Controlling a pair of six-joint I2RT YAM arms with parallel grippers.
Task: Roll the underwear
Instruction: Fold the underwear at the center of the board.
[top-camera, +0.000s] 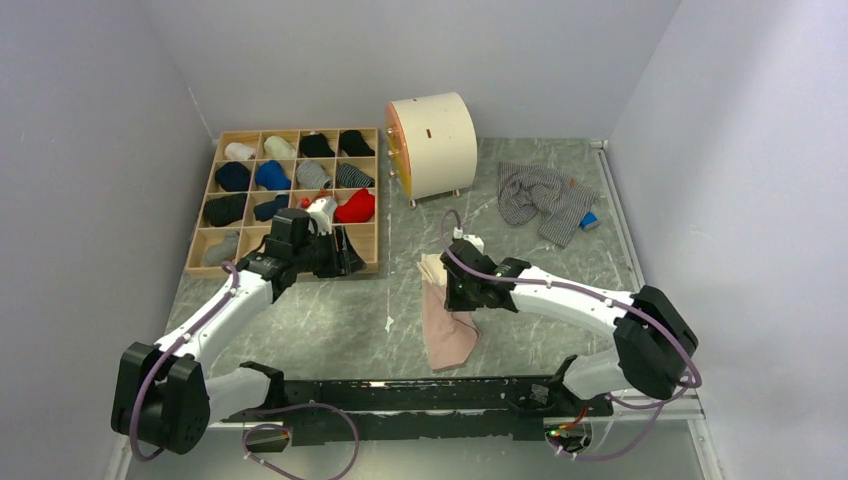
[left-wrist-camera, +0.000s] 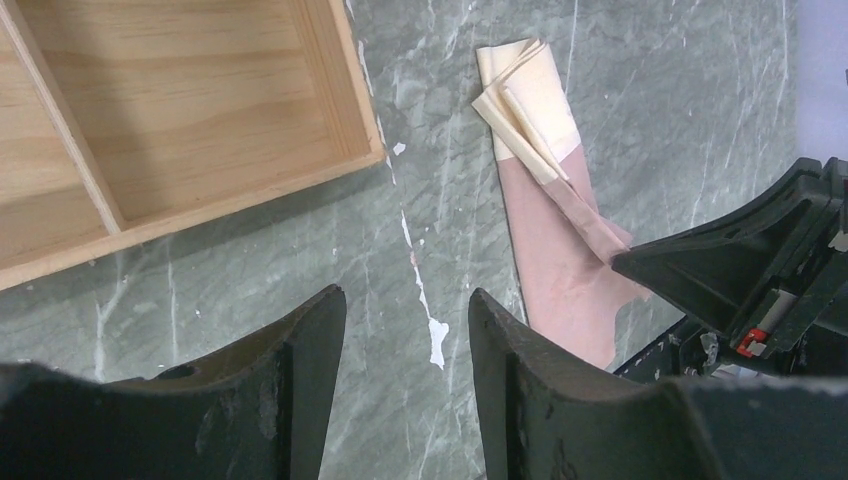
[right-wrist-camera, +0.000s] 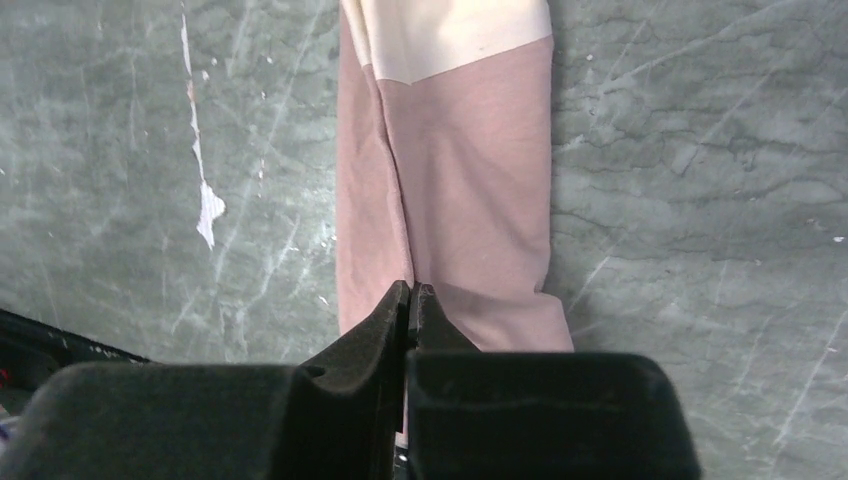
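Closest to us, the black rail (top-camera: 420, 395) carries both arms at the near edge of the grey marbled table (top-camera: 330, 320)

Right gripper (top-camera: 460, 303) reaches in toward the middle of the table, low over the pink underwear (top-camera: 447, 335). From its own wrist we see the right gripper (right-wrist-camera: 411, 300) with jaws pressed together, a raised fold of the pink underwear (right-wrist-camera: 480, 200) running straight into the tips; it looks pinched there

Pink underwear lies flat as a long narrow strip at table centre, near end toward the rail, its far end cream-coloured and folded over in layers

Left gripper (top-camera: 345, 255) hangs by the near right corner of the wooden tray (top-camera: 300, 131), jaws apart, nothing between them. Through the left gripper (left-wrist-camera: 407, 300) we see bare table, the tray (left-wrist-camera: 200, 150) corner and the pink underwear (left-wrist-camera: 560, 270) beyond

Tray compartments hold rolled clothes (top-camera: 272, 177) in several colours

Striped underwear (top-camera: 540, 198) sits crumpled at the far right of the table, well apart from both grippers, with a blue block (top-camera: 590, 221) just beside it

Round cream drum (top-camera: 432, 145) stands between the tray and the striped underwear
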